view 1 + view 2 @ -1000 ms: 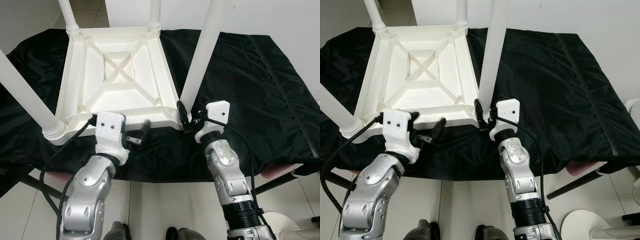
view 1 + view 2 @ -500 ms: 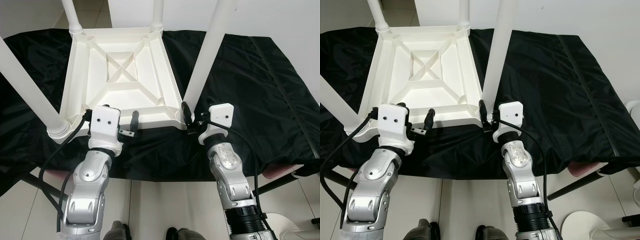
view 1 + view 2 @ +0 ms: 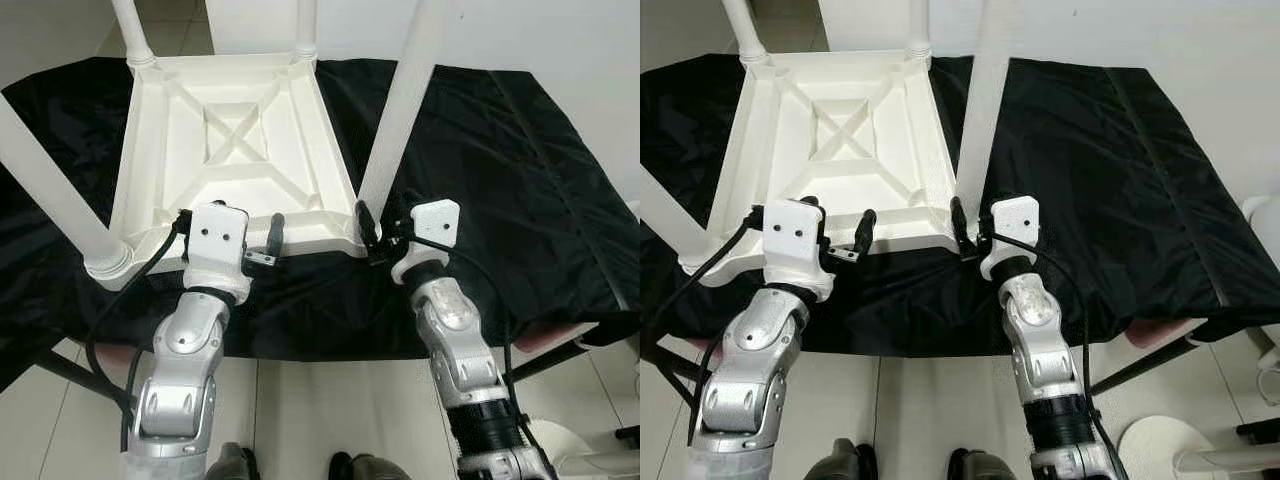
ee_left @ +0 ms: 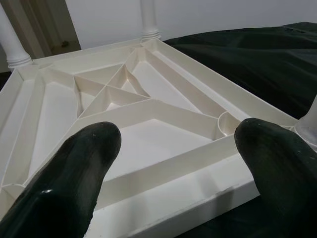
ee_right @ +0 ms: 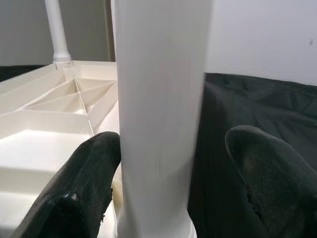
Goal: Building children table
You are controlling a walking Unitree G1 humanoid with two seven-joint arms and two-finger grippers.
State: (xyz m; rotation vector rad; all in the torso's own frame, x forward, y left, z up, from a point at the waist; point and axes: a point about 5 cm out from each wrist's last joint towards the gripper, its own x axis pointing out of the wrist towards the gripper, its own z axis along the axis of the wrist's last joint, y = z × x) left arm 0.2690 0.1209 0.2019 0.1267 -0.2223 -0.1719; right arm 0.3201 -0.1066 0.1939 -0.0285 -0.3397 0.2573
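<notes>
Table (image 3: 235, 150), white plastic, lies upside down on a black cloth (image 3: 500, 180), and its ribbed underside faces up. Four white legs stand up from its corners. At the near left corner of the table, one leg (image 3: 45, 190) leans out toward the left. Near the middle of the near edge of the table is the left gripper (image 3: 225, 240). Its fingers are spread wide: in the left wrist view the two black fingertips (image 4: 74, 163) stand well apart, with the near edge of the table and the cross ribs between and beyond them, and they hold nothing. I cannot tell if they touch the edge. At the near right corner of the table stands another leg (image 3: 400, 100), which rises steeply. The right gripper (image 3: 378, 228) is at the base of this leg. In the right wrist view the leg (image 5: 158, 114) stands between its two fingertips (image 5: 91, 178); one is just beside the leg and the other is apart from it, so the claw is open around the leg and not closed on it. Right of the table, the cloth is wrinkled.
</notes>
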